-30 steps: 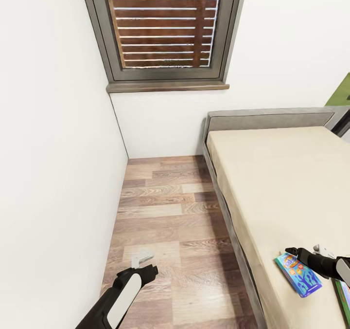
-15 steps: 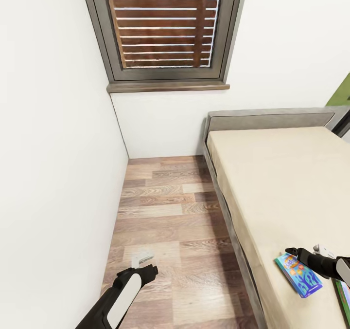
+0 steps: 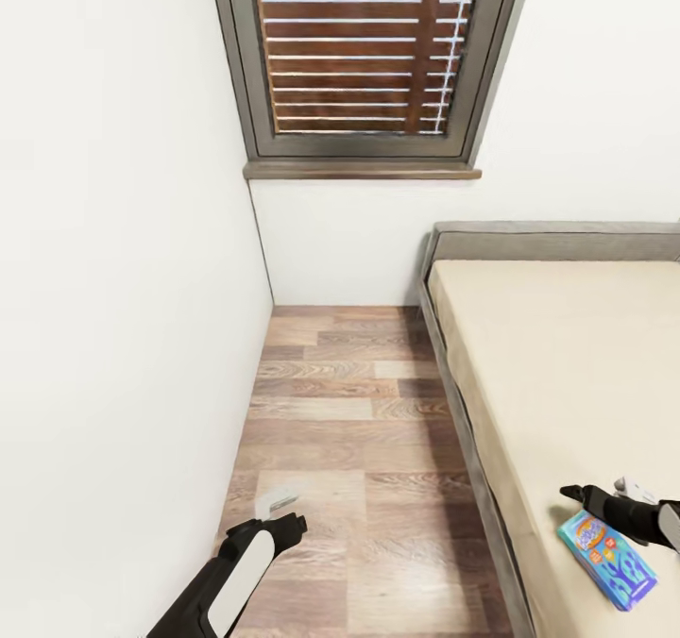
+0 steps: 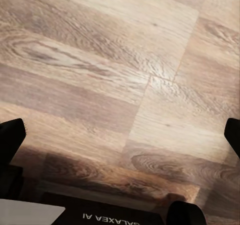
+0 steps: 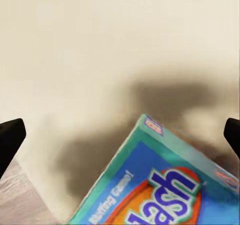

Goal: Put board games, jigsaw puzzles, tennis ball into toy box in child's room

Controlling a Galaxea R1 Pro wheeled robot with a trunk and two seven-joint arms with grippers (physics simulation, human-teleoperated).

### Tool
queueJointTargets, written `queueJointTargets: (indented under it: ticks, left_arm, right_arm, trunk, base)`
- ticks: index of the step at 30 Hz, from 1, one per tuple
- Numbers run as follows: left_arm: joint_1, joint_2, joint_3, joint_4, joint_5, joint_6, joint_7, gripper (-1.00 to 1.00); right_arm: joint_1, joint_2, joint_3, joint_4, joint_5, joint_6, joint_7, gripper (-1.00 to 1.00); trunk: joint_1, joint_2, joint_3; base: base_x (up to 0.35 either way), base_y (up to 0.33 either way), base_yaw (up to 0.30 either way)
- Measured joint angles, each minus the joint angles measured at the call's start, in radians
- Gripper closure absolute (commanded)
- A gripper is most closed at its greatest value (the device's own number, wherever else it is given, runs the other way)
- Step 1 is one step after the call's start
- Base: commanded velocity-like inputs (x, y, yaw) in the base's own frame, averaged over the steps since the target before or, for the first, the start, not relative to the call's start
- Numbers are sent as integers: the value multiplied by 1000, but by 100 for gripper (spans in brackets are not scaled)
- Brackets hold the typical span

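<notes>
The smaller blue board game [image 3: 607, 560] lies flat on the beige bed [image 3: 567, 364], near its left edge. My right gripper [image 3: 595, 493] hovers just above the box's far end and is open. In the right wrist view the box's blue-and-teal printed lid [image 5: 165, 185] lies below and between the wide-apart fingertips [image 5: 10, 137], over the mattress. My left gripper [image 3: 283, 515] hangs open over the wooden floor [image 4: 125, 85] with nothing between its fingers.
A strip of wood floor [image 3: 359, 449] runs between the white wall [image 3: 123, 336] on the left and the bed's grey frame [image 3: 467, 430]. A window with brown slats [image 3: 364, 53] is set in the far wall.
The camera has turned, so the whole scene has slid right and down, and the green box at the lower right edge has left the picture. Both arms keep their pose.
</notes>
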Motion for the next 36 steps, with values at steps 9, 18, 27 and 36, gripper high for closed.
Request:
queueJointTargets:
  ticks: [9, 18, 27, 36]
  left_arm:
    - [0, 0, 0, 0, -1, 0, 0, -100]
    - [0, 0, 0, 0, -1, 0, 0, -100]
    - [0, 0, 0, 1, -1, 0, 0, -100]
    - [-1, 0, 0, 1, -1, 1, 0, -100]
  right_arm:
    - [0, 7, 1, -1, 2, -1, -4, -100]
    - [0, 9, 0, -1, 1, 0, -4, -100]
    - [-1, 14, -7, -4, -16, -3, -1, -100]
    - [-1, 14, -10, -1, -28, 1, 1, -100]
  trunk:
    - [0, 0, 3]
    - [0, 0, 4]
    - [0, 0, 4]
    - [0, 0, 4]
  base:
    - [0, 0, 143]
    - [0, 0, 34]
    - [-37, -10, 5]
    - [-66, -20, 1]
